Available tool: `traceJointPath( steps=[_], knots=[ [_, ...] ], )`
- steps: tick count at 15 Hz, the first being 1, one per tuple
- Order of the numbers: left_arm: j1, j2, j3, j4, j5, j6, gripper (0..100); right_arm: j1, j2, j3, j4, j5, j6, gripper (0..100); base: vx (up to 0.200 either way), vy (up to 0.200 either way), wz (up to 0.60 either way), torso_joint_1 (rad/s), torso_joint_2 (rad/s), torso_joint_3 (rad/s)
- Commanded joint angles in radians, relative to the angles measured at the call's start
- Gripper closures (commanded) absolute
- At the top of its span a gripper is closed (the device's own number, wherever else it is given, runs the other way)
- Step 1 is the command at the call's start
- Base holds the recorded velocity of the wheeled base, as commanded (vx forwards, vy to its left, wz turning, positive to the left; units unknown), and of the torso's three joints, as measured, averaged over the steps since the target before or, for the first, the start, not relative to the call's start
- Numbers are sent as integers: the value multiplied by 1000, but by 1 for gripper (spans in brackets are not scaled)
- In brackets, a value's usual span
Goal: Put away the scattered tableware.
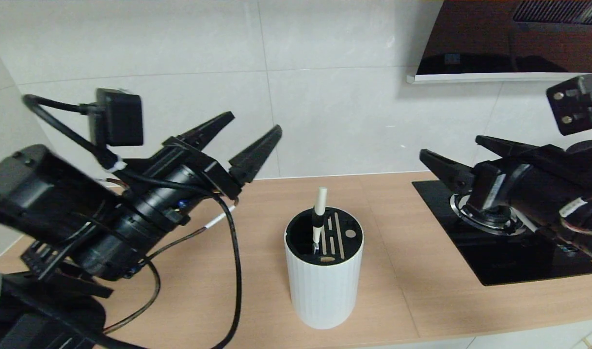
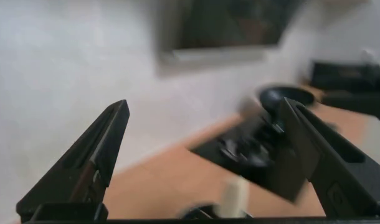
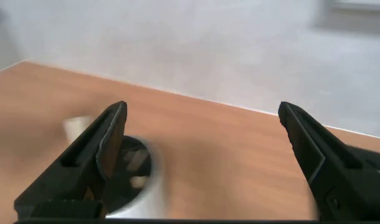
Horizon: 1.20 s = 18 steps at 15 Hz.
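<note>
Utensil (image 1: 319,213) stood handle-up in holder (image 1: 323,286), apparently stowed; left gripper (image 1: 254,122) and right gripper (image 1: 450,146) flanked the holder, both wide open, empty.

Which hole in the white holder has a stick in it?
The holder's big left hole holds the stick; the thin slots and round hole are empty.

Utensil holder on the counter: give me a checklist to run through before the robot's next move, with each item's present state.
1. Holder upright on the counter: ok.
2. White-handled utensil standing in the holder's large opening: ok.
3. Left hand open and holding nothing: ok.
4. Right hand open and holding nothing, raised by the cooktop: ok.
5. More tableware to collect: cannot tell; the left arm covers part of the counter.
</note>
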Motion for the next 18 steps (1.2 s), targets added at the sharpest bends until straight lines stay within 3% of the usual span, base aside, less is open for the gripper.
traceJointPath(
  steps=[1,4,5,6,8,9,11,12,14,15,16,17,18],
  knots=[
    [72,-155,88,16,1,-5,0,-67,-174,137,0,-2,-3,0,0,0,0,0,0,0],
    [99,-293,255,19,1,-16,0,-213,-349,280,2,-12,-3,0,0,0,0,0,0,0],
    [107,-348,286,27,1,-16,0,-395,-453,320,30,-11,8,0,0,0,0,0,0,0],
    [107,-406,315,56,5,-17,0,-457,-525,320,65,3,37,0,0,0,0,0,0,0],
    [107,-515,392,118,39,-22,0,-461,-682,318,171,15,54,0,0,0,0,0,0,0],
    [127,-596,448,159,68,-36,0,-461,-790,315,310,17,53,0,0,0,0,0,0,0],
    [262,-827,541,285,77,-65,0,-460,-1031,281,672,66,53,0,0,0,0,0,0,0],
    [291,-948,559,375,73,-67,0,-460,-1105,260,786,70,48,0,0,0,0,0,0,0],
    [293,-1129,547,576,60,-67,0,-464,-1174,235,884,64,7,0,0,0,0,0,0,0],
    [293,-1339,471,869,45,-68,0,-472,-1237,234,916,47,-52,0,0,0,0,0,0,0],
    [305,-1457,419,1069,42,-67,0,-493,-1268,242,916,35,-76,0,0,0,0,0,0,0],
    [349,-1560,383,1242,25,-67,0,-515,-1268,254,912,14,-81,0,0,0,0,0,0,0],
    [357,-1569,387,1276,24,-60,0,-515,-1268,263,912,-14,-82,0,0,0,0,0,0,0]
  ],
)
